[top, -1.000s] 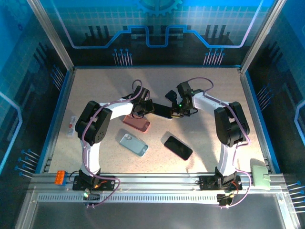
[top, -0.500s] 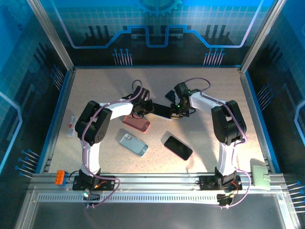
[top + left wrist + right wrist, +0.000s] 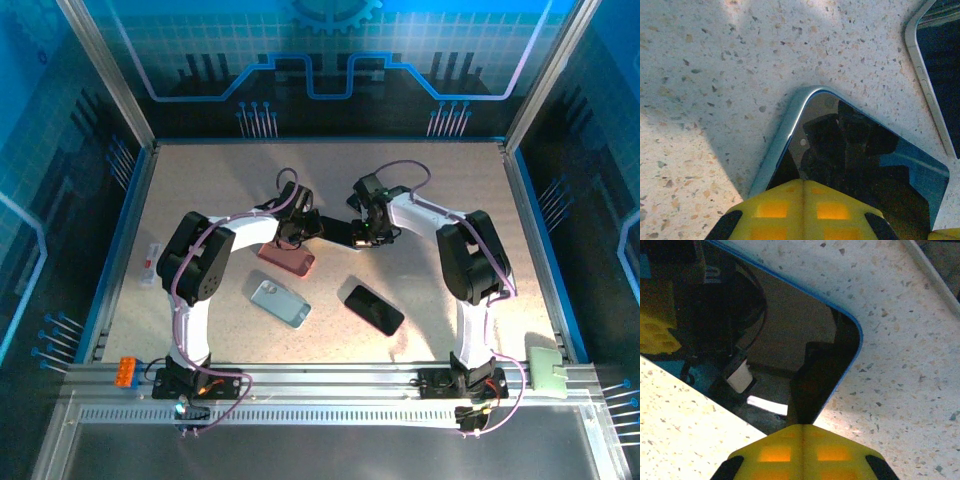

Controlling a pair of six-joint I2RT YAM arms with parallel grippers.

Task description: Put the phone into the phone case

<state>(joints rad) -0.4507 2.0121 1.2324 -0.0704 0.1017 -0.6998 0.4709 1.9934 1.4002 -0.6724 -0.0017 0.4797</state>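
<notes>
At the centre of the table (image 3: 450, 180), we note the right gripper (image 3: 364, 234) has shifted left along the phone (image 3: 335, 237) toward the left gripper (image 3: 303, 228), which has held position. Both have their fingers together, tips pressing on the flat phone. The pink case (image 3: 287, 258) lies beside it, and we judge insertion into a blue-rimmed case already under way.

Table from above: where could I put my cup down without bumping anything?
Bare: the far strip of the table under the back wall, and the right side between the right arm and the side wall. Crowded: the middle, where the pink case, pale blue case, dark phone and a second phone farther back lie close together.
</notes>
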